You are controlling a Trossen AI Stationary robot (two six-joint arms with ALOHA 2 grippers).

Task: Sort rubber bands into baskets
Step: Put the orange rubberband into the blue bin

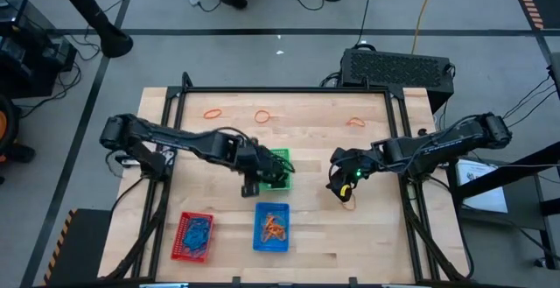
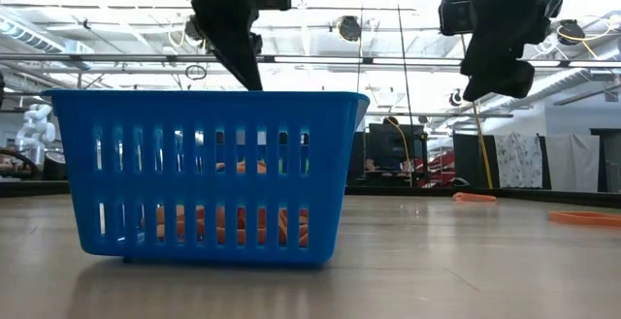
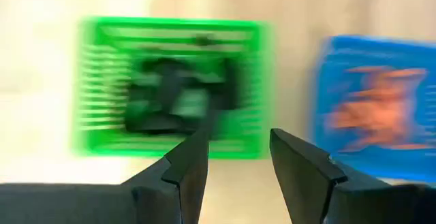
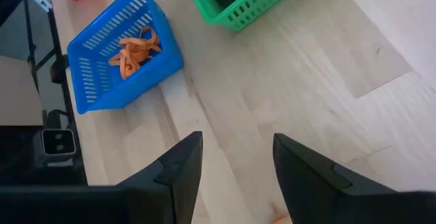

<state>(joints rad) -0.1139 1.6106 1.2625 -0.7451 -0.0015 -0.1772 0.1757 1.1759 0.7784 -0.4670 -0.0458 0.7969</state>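
Three baskets stand on the wooden table: a green basket with black rubber bands, a blue basket with orange rubber bands, and a red basket with blue bands. My left gripper is open and empty, above the green basket's near left corner. My right gripper is open and empty over bare table at the right, just above a loose orange band. Three more orange bands lie flat near the far edge.
A dark frame borders the table's far edge and sides. A black box stands beyond the far right corner. In the low view the blue basket fills the left foreground, with orange bands lying farther off at the right.
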